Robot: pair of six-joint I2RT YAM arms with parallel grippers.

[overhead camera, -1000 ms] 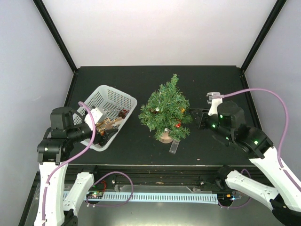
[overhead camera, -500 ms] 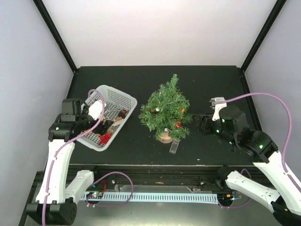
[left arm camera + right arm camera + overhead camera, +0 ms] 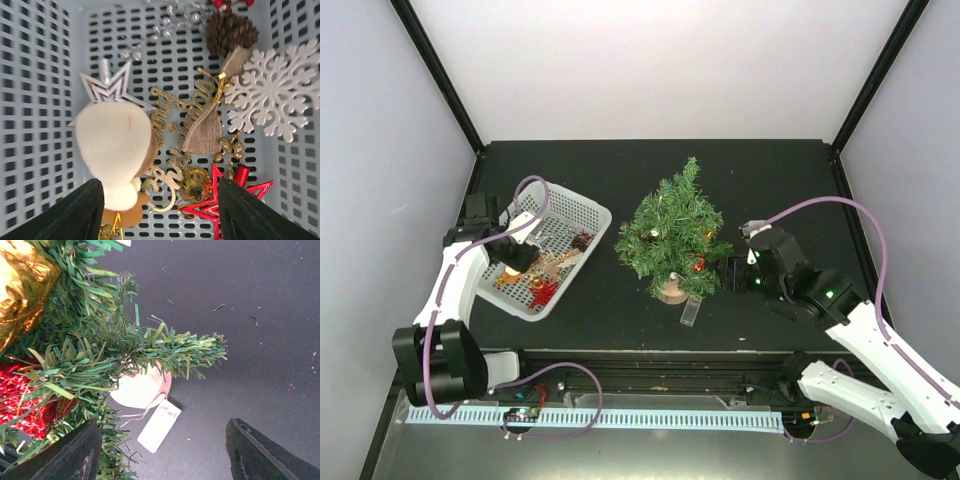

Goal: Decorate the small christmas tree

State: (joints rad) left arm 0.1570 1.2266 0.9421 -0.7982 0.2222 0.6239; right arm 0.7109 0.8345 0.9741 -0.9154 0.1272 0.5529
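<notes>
Top external — bristly green tree [image 3: 672, 235], upright

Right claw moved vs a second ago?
Yes. The right claw has moved down and opened wider beside the small christmas tree, which stayed put.

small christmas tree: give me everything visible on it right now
The small christmas tree is a miniature green conifer with bristly, plastic-looking needles, standing upright on the black table on a round light wooden base. It carries a gold ornament and a red ornament on its right side. A white tag on thin string lies by the base. The right gripper, jaws open, sits at its right-hand branches; contact can't be judged.
</notes>
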